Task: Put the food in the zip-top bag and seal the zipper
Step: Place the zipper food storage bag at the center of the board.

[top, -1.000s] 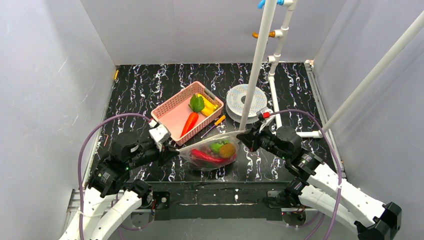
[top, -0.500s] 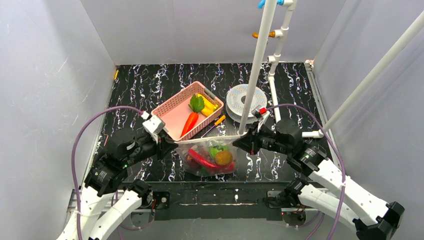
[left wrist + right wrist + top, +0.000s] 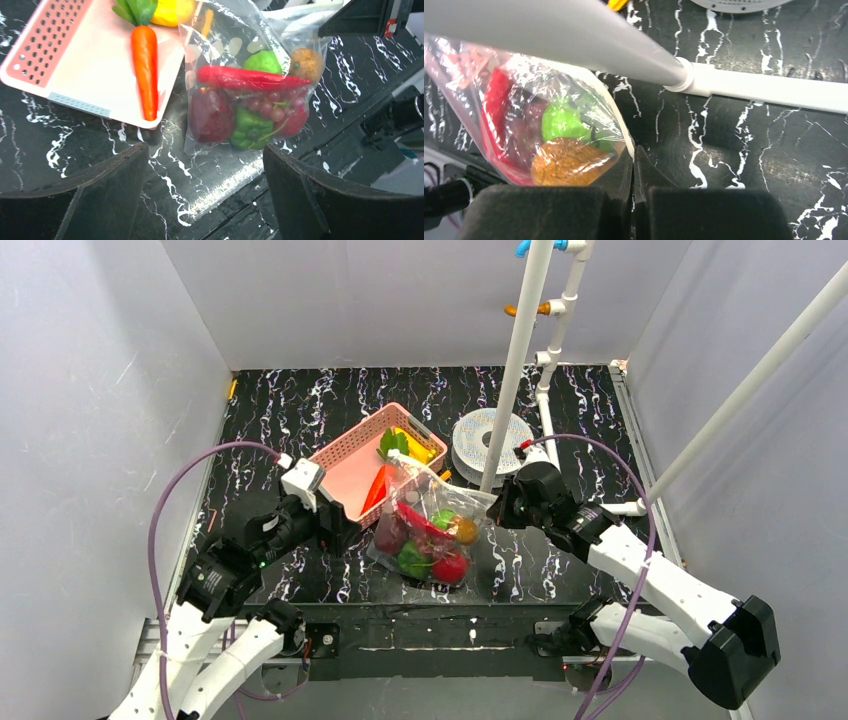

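Note:
The zip-top bag [image 3: 430,530], clear with white dots, hangs tilted from my right gripper [image 3: 500,508], which is shut on its right corner [image 3: 634,160]. Its zipper edge [image 3: 440,480] runs up-left toward the basket; I cannot tell whether it is sealed. Inside the bag are a red chili [image 3: 250,79], a dark red apple [image 3: 210,115], a green piece [image 3: 250,127], grapes [image 3: 275,102] and a brown-orange fruit [image 3: 306,62]. My left gripper [image 3: 205,200] stands open and empty, just left of the bag. A carrot [image 3: 145,65], a yellow piece [image 3: 167,10] and a green leafy piece [image 3: 135,7] lie in the basket.
The pink basket [image 3: 340,455] sits just behind the bag, its near corner beside my left gripper. A white pipe frame [image 3: 515,370] rises close behind my right gripper, with a round white spool [image 3: 480,435] at its foot. Grey walls enclose the black marbled table [image 3: 300,410].
My left gripper let go of the bag's left corner and opened. The bag swung from stretched between both grippers to hanging from the right one, its free end flopped toward the basket.

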